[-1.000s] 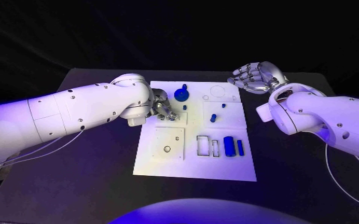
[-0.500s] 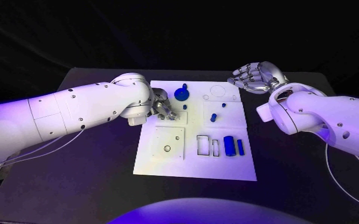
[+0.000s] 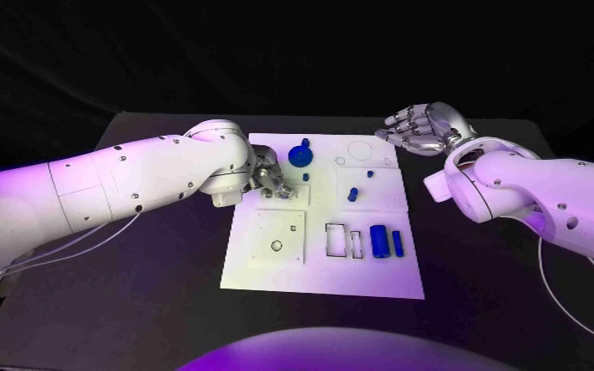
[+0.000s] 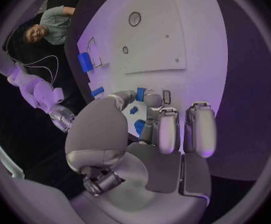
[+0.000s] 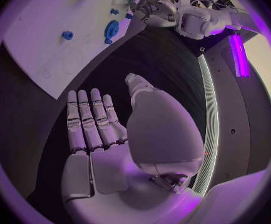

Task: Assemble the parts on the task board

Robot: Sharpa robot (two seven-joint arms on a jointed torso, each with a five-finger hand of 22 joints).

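The left hand (image 3: pixel 270 180) hovers over the task board (image 3: pixel 324 276), fingers (image 4: pixel 166 129) curled around a small blue part (image 4: pixel 140 94), mostly hidden. The right hand (image 3: pixel 421 129) floats beside the board, fingers apart, holding nothing.

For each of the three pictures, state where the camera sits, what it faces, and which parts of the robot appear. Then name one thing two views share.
Head view: on the robot's head, looking down at the task board; both arms show.
Left wrist view: behind the left hand, facing the board.
Right wrist view: behind the right hand, open over the black table.
Shared: the round blue part.
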